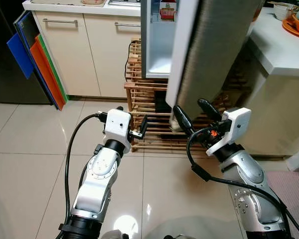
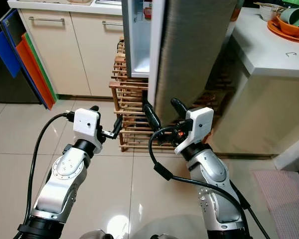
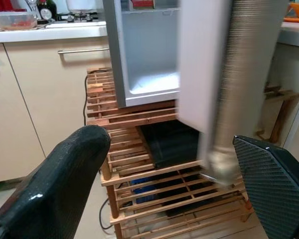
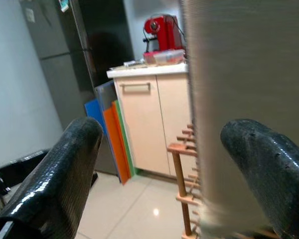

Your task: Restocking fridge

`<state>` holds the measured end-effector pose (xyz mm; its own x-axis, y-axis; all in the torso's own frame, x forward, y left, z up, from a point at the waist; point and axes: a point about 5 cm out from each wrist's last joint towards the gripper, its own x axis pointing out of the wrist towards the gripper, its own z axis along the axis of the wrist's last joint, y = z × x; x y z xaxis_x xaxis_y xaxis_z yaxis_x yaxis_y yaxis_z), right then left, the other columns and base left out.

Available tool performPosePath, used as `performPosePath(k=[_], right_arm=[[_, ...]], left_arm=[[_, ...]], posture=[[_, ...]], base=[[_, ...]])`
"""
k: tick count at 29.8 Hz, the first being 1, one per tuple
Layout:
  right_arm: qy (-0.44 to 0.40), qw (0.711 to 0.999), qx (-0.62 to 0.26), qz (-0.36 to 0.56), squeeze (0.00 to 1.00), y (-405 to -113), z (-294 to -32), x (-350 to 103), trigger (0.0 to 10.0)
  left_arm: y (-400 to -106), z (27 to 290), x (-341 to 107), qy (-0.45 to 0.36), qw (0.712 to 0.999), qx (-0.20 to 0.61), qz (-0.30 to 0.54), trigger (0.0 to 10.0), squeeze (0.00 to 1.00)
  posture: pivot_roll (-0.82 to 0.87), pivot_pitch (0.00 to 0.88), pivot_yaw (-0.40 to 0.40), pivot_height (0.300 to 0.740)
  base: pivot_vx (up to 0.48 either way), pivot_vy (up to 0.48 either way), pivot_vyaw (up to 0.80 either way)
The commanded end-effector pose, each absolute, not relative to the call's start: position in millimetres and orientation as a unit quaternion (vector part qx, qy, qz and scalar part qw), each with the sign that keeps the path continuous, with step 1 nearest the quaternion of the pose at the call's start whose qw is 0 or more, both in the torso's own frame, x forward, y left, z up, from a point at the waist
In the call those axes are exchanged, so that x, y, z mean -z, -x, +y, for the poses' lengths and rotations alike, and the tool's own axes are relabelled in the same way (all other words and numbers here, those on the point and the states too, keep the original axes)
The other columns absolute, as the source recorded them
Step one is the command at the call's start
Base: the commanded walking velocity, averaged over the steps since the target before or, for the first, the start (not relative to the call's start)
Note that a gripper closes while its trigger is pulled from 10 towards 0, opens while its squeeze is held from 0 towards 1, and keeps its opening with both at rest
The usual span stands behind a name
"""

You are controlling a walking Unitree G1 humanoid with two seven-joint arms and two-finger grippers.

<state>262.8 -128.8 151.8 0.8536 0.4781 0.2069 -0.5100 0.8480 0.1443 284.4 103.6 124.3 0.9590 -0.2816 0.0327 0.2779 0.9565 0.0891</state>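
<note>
Fridge [image 1: 157, 45], a small silver-grey one, stands on a slatted wooden rack [image 1: 147, 107] against the cream cabinets, straight ahead of the robot. Its door [image 1: 209, 50] hangs ajar, swung out toward the robot's right, so the pale interior and a red-labelled carton [image 1: 167, 10] on an upper shelf can be seen. I judge the door is being handled at its lower edge because that corner sits lowest and nearest the arms.

The right claw [image 1: 194, 115] has its two black fingers spread, both on the door's outer side, by its lower part; the right wrist view shows the brushed grey door face beyond the fingers. The left claw [image 1: 139, 128] hovers just beside the rack front, fingers apart and holding nothing, pointed at the fridge's open side.

Under the fridge the rack's lower shelves hold dark items I cannot identify. Cutting boards in blue, orange and green [image 1: 37, 62] lean against the cabinet end to the robot's left. On the white surface [image 1: 279, 47] to the right sits an orange plate [image 1: 298, 27] with a green cup. A red coffee machine [image 4: 162, 32] stands on the far surface. The floor [image 1: 35, 159] is glossy pale tile.
</note>
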Motion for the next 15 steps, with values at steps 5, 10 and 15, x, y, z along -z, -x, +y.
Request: performPosePath(k=[5,10,15], right_arm=[[-0.057,0.984,-0.161,-0.052,0.0,-277,-154,-137,10.0],[-0.02,0.997,-0.069,-0.009,0.0,-285,-179,-118,10.0],[-0.004,0.999,-0.034,0.009,0.0,-288,-189,-104,10.0]], left_arm=[[-289,104,-123,-0.035,0.991,0.13,-0.015,10.0,0.0],[-293,109,-118,-0.046,0.992,0.114,-0.006,10.0,0.0],[-301,126,-110,-0.061,0.996,0.068,0.014,10.0,0.0]], posture=[[-0.02,0.024,-0.051,0.74],[-0.02,0.004,-0.044,0.74],[-0.01,0.0,-0.039,0.74]], base=[[0.0,0.0,0.0],[0.0,0.0,0.0],[0.0,0.0,0.0]])
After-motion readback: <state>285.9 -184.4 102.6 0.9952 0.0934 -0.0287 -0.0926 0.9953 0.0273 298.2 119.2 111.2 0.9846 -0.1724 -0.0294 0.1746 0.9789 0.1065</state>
